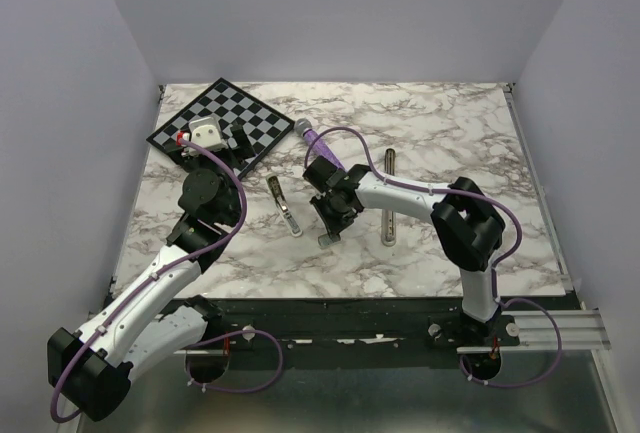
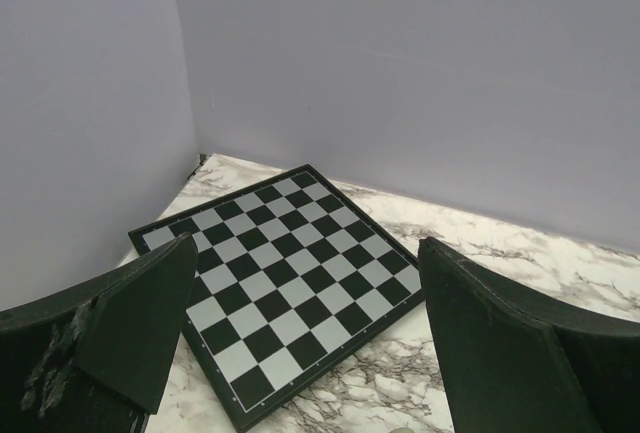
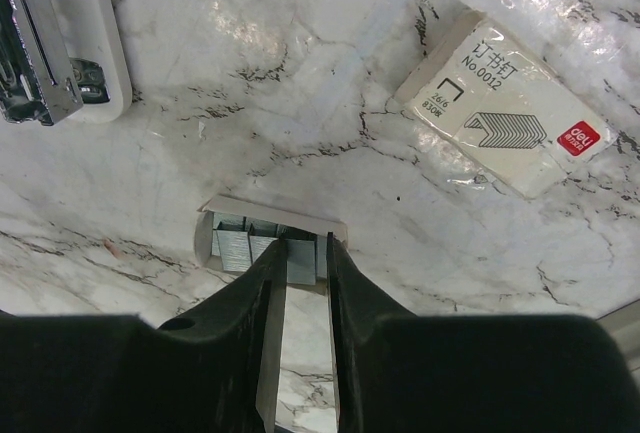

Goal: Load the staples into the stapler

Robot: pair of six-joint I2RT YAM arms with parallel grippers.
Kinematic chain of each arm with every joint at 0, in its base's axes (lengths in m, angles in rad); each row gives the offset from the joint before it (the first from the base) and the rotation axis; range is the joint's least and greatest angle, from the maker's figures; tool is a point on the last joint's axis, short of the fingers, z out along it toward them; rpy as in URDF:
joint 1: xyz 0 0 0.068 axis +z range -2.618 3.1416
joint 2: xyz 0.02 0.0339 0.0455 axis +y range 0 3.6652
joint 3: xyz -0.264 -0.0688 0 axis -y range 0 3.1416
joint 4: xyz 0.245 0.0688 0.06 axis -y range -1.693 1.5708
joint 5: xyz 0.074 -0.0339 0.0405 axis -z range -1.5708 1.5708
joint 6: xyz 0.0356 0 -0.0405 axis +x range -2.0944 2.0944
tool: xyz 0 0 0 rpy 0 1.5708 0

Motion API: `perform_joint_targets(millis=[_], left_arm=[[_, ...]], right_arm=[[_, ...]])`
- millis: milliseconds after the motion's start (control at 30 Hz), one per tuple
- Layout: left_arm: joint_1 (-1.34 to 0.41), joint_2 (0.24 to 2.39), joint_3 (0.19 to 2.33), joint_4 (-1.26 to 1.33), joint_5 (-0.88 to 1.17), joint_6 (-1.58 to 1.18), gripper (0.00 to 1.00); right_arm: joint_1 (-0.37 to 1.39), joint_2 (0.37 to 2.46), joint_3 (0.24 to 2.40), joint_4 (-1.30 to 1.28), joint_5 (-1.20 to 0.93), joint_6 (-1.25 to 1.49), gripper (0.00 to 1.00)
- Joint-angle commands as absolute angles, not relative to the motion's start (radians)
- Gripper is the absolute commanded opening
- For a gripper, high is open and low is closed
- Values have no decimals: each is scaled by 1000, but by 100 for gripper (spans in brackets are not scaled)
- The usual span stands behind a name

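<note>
Bench (image 1: 440, 143): one chessboard (image 2: 290, 273) at far left corner, left hand (image 2: 307, 253) wide open over it. Two staplers mid-bench: left stapler (image 1: 285, 205), right stapler (image 1: 388, 215). One cream box (image 3: 510, 103). One open tray (image 3: 270, 208) mid-bench holds staples (image 3: 235, 243); right hand (image 3: 302, 253) narrow astride one block, grip unclear.

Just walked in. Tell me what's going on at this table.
The right gripper is down over a small open tray on the marble table. Its fingertips are open narrowly around the staples, which sit in the tray and have not been lifted out yet. The stapler lies open nearby, with a cream staple box off to the other side. The left gripper hangs wide open and empty over the chessboard, away from the work.
</note>
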State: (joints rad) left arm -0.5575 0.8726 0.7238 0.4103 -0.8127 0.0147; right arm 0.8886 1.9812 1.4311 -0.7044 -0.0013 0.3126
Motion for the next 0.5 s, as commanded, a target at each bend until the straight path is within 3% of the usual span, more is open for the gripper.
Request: perform_joint_targets(millis=[0, 467], left_arm=[[-554, 857, 712, 426, -799, 18, 99], [-554, 856, 712, 428, -799, 20, 99]], right_arm=[[893, 2014, 1424, -725, 37, 307, 29], [891, 1987, 1443, -784, 109, 299, 25]])
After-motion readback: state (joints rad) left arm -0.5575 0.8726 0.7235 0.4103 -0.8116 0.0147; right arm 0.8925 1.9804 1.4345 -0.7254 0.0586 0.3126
